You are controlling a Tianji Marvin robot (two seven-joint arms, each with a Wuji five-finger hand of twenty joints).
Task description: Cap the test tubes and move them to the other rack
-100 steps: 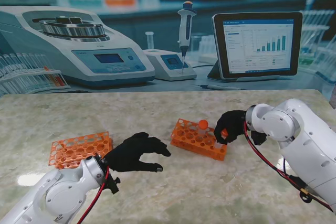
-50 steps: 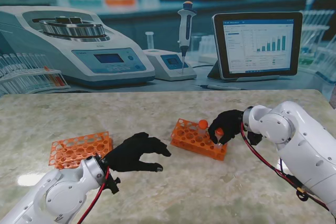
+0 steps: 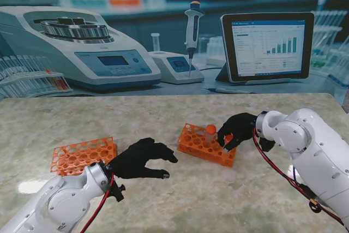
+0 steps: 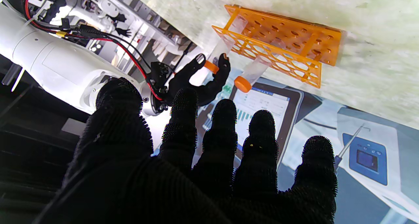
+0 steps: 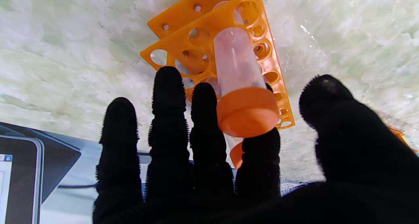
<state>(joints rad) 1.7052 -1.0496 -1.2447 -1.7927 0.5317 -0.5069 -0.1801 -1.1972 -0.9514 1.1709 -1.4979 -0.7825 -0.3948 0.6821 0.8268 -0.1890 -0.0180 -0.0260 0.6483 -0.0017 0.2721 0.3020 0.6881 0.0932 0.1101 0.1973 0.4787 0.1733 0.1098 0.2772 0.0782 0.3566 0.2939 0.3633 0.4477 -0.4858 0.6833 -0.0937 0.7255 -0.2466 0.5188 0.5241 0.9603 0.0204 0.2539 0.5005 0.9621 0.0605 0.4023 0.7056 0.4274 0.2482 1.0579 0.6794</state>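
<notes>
An orange rack (image 3: 203,145) lies mid-table and carries one capped tube (image 3: 210,130) standing upright. My right hand (image 3: 239,129) is at the rack's right end, thumb and index finger parted around the orange cap of a second test tube (image 3: 228,137). That tube (image 5: 240,86) leans, with its lower end still in a rack hole (image 5: 226,32). The left wrist view shows the same fingers parted around the cap (image 4: 211,67) beside the free tube (image 4: 243,84). An empty second orange rack (image 3: 83,154) sits at the left. My left hand (image 3: 143,158) hovers open between the two racks, fingers curled and holding nothing.
Behind the marble table's far edge (image 3: 163,97) are a centrifuge (image 3: 76,47), a pipette on its stand (image 3: 192,31) and a tablet (image 3: 267,45). My right forearm (image 3: 311,151) reaches in from the right, trailing a red cable.
My right hand has turned and shifted slightly left at the rack's end, its fingers opening around the tube's orange cap. The left hand and both racks have stayed put.
</notes>
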